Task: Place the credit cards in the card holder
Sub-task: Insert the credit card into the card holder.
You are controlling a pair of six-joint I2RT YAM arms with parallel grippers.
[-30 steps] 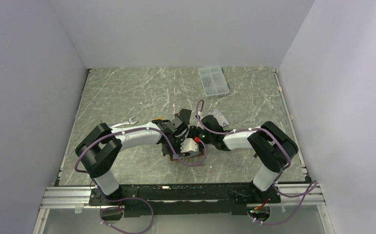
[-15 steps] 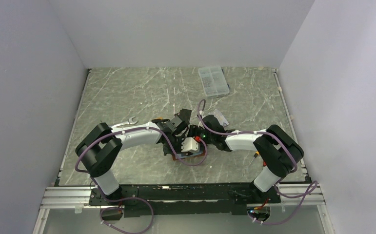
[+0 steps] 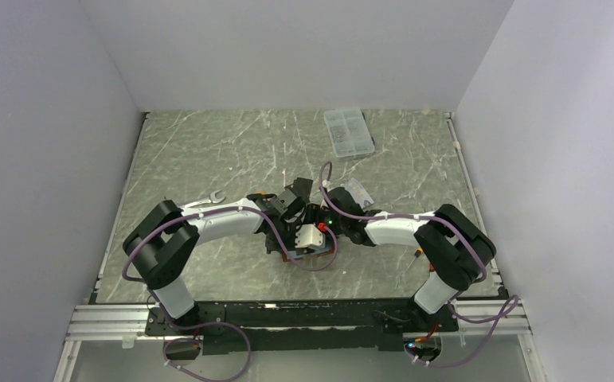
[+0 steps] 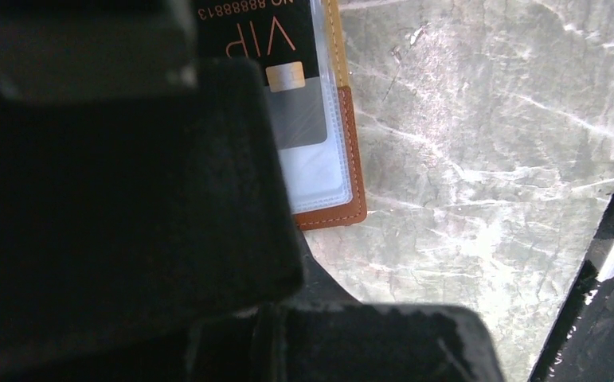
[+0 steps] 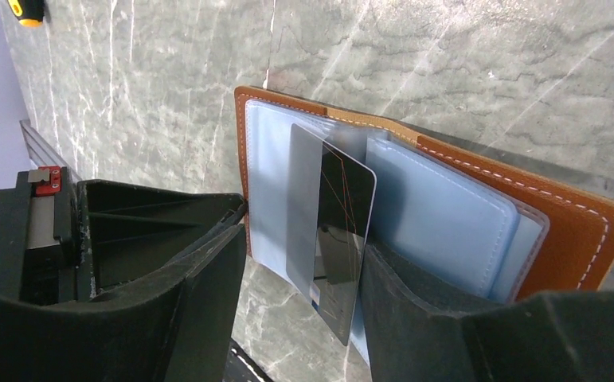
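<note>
A glossy black credit card with a grey band stands on edge, its lower end tucked among the pale blue pockets of an open brown leather card holder, which lies flat on the grey-green marbled table between the two arms. The right gripper brackets the card with its jaws spread, a gap showing on the left side. The card is printed "VIP" in gold above a chip and a number line starting "NO" and running to eights. The left gripper, pressed together, hangs low over the holder, though whether it touches cannot be told. The card looks light, stiff and slick, best pinched by its free upper edge. The holder looks soft and liable to slide unless pinned.
</note>
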